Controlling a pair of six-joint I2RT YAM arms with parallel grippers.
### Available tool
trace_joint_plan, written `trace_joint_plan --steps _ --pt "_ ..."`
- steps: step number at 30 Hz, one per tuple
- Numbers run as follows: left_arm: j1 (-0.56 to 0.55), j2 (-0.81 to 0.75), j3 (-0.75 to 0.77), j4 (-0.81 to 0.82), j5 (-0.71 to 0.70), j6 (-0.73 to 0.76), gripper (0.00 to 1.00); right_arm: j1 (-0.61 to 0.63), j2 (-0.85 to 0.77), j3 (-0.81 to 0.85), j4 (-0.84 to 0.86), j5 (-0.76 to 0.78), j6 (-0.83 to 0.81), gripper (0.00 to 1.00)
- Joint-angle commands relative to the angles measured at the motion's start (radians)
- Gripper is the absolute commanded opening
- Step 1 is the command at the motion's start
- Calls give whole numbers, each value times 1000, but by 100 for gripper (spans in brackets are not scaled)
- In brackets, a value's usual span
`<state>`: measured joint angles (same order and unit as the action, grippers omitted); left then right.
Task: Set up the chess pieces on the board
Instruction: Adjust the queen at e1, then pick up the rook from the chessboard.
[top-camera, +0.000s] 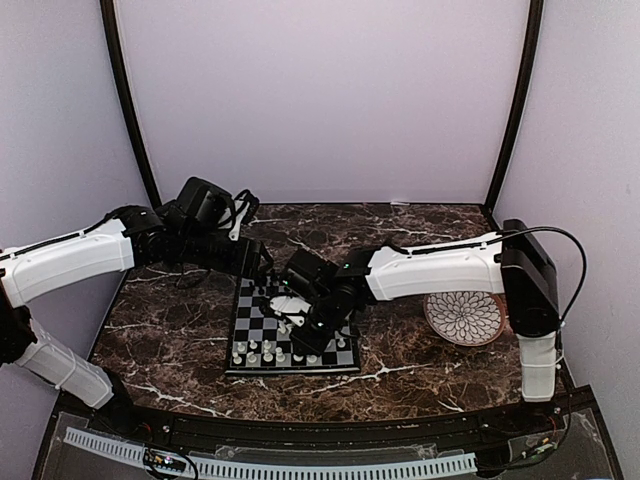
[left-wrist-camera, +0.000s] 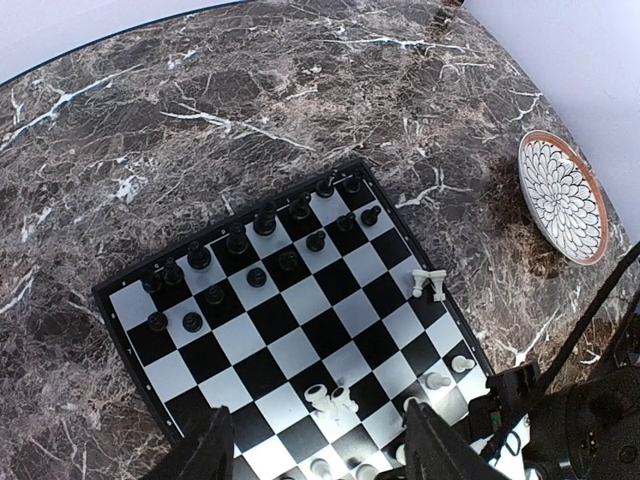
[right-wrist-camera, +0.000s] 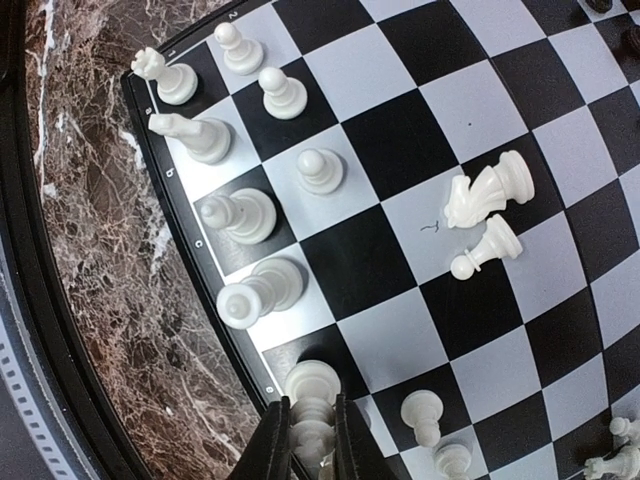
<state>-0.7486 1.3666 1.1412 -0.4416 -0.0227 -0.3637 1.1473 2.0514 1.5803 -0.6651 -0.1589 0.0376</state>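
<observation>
The board (top-camera: 262, 325) lies in the middle of the marble table. Black chess pieces (left-wrist-camera: 237, 240) stand on its far rows in the left wrist view. White chess pieces (right-wrist-camera: 250, 213) stand along the near edge. A white knight (right-wrist-camera: 487, 190) and a pawn (right-wrist-camera: 485, 248) lie toppled mid-board, and two more white pieces (left-wrist-camera: 430, 285) lie at the board's right rim. My right gripper (right-wrist-camera: 312, 415) is part open around a tall white piece (right-wrist-camera: 313, 383) whose base is at a dark edge square. My left gripper (left-wrist-camera: 320, 450) hangs open above the board's far side, holding nothing.
A round white petal-patterned plate (top-camera: 463, 317) with a brown rim sits to the right of the board, also seen as the plate (left-wrist-camera: 563, 196) in the left wrist view. Dark marble table (top-camera: 400, 380) surrounds the board. Purple walls enclose the back and sides.
</observation>
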Motion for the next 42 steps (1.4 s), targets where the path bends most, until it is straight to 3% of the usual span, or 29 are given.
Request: trace_joint_plan --steps 1,21,27,39,42 --pt "5 -6 -11 8 7 -3 60 5 16 41 -6 -4 1 14" --pt "5 -4 -26 9 11 -10 60 5 36 31 -4 -19 4 18" --pt "5 -9 -34 9 10 -12 60 6 32 32 -11 -15 5 26" --pt "5 -6 -32 -25 15 -14 60 -28 -91 57 -14 -34 19 36" --pt "5 -4 -40 -50 52 -4 56 -63 -160 25 9 -32 39 36"
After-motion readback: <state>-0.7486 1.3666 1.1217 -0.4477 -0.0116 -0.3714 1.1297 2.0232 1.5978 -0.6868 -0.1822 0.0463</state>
